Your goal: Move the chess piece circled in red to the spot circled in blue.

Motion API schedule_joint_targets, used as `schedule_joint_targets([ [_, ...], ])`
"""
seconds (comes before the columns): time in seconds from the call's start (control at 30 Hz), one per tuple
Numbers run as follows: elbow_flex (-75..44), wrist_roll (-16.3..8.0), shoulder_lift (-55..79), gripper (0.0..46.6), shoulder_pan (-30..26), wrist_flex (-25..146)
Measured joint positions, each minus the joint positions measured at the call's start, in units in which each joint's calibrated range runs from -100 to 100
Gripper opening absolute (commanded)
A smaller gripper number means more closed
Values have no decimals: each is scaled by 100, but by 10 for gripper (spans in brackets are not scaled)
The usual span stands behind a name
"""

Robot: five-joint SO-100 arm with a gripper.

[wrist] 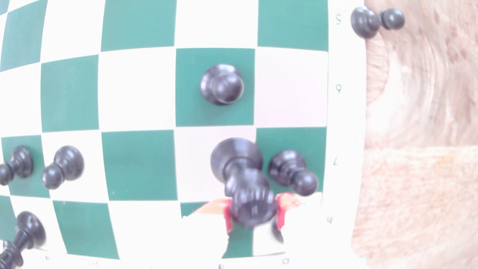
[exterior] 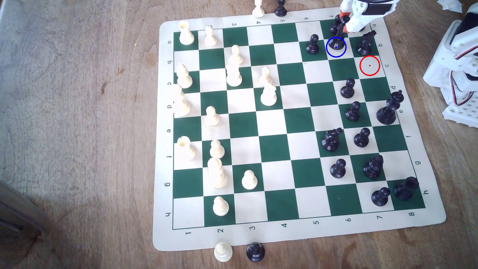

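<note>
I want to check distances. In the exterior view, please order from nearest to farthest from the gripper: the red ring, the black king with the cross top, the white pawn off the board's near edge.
From the gripper:
1. Red ring, upper right.
2. Black king with the cross top, board's right edge.
3. White pawn, bottom, off the board.

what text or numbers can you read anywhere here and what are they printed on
"1 2 3 4 5 6 7 8": near border of the board mat.
"3 4 5 6 7": far border, sideways.
"a" to "h": both side borders.
"5", "6", "7": mat border, wrist view; the other marks are too blurred.
The pieces carry no text.
</note>
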Motion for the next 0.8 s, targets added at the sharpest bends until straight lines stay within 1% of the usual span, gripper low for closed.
schedule_joint_targets([
  [0.1, 117, 0, 25, 147, 88, 8],
  [0.43, 127, -10, -8, 154, 81, 40],
  [0.6, 108, -103, -218, 153, 81, 335],
  [0.7, -108, -225, -436, 158, 59, 645],
  [0.73, -226, -274, -511, 155, 22, 813],
  [0.8, -578, -371, -729, 125, -103, 1251],
])
